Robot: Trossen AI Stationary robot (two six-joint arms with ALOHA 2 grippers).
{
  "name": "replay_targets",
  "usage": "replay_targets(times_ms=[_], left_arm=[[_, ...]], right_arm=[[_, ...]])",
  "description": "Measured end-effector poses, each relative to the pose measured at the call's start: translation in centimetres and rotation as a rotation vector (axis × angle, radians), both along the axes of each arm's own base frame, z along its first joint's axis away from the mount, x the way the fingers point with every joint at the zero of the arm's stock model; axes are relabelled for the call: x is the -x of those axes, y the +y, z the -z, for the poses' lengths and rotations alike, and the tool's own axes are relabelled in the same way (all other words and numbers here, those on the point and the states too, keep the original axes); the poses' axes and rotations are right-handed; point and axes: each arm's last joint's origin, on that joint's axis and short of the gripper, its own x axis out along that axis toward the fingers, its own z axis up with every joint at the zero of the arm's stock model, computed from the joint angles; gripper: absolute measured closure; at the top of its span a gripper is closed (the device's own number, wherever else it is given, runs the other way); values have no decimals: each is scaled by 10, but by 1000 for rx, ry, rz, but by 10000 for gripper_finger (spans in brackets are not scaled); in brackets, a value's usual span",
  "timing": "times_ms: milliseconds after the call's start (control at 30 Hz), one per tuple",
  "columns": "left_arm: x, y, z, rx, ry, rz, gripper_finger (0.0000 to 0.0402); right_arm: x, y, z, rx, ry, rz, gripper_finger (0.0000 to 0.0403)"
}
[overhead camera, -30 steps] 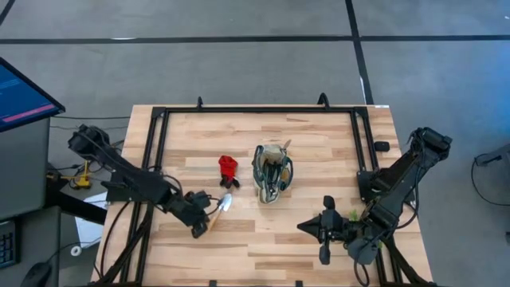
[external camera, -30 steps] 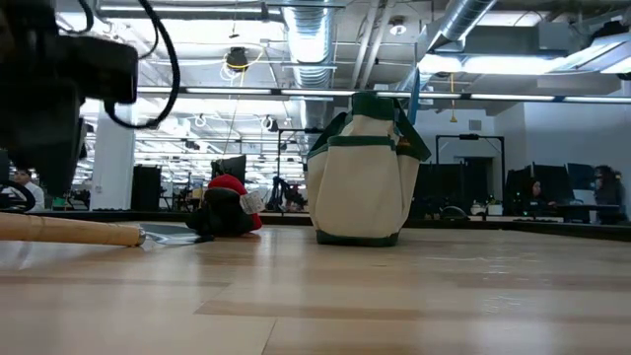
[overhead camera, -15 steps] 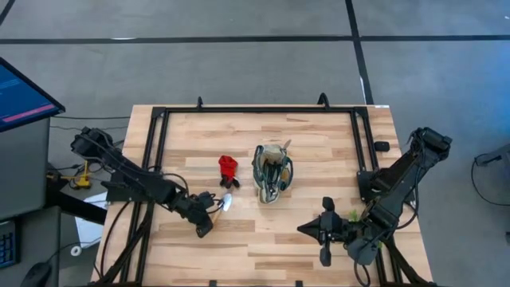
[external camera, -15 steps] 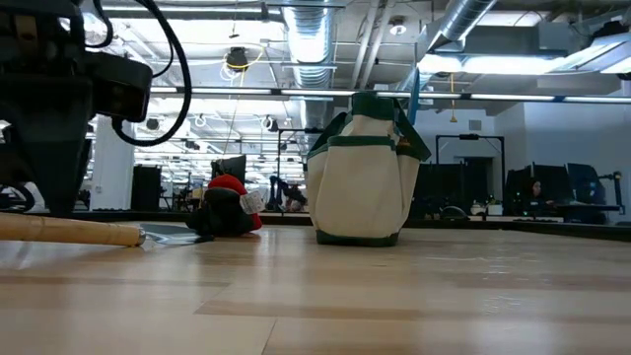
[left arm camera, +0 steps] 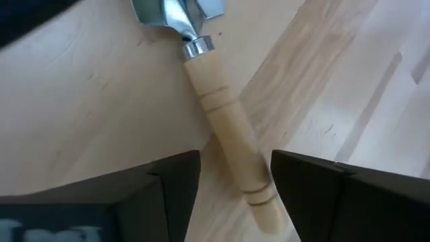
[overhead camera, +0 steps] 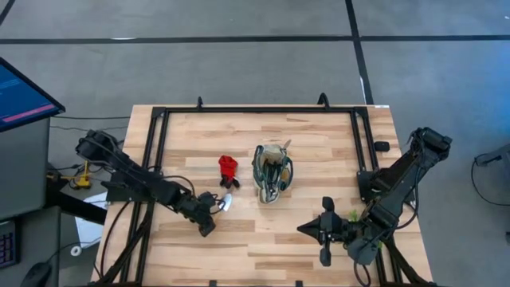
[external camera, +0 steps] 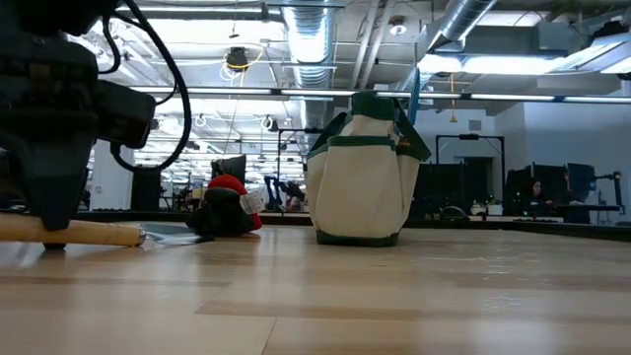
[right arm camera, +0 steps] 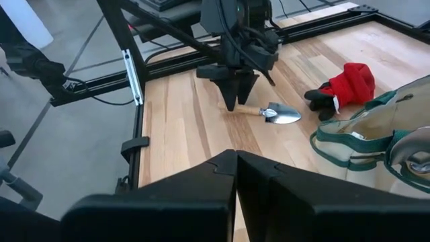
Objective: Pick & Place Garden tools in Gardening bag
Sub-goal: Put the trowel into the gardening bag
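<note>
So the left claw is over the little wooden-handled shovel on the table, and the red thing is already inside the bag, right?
Not quite. The red item is not in the gardening bag; the high view shows it lying on the table beside the bag. The rest holds: the left gripper is over the wooden-handled trowel.

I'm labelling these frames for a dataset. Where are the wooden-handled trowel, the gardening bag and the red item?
wooden-handled trowel [left arm camera: 228,128]: left wrist view, middle of its wooden handle.
gardening bag [external camera: 363,187]: low view, front of its tan fabric wall.
red item [overhead camera: 228,167]: high view, middle of its red body.
</note>
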Motion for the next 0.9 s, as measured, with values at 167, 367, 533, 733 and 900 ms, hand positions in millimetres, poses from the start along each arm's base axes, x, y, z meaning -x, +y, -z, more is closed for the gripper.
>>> replay_targets(times_ms=[167,367,533,733,900], left_arm=[[-4,-1,7,-3,8,-6,234],[-5,-2,7,-2,-7,-9,269],[-5,-1,7,-14,-11,-6,320],[-5,-1,7,-23,-21,-11,353],[-3,0,2,-50,-45,35,337]], right_arm=[[0,0,0,4,3,0,403],[1,-1,2,18,14,1,403],[1,-1,2,17,13,2,403],[1,-1,1,15,11,4,403],[1,-1,1,14,10,4,403]])
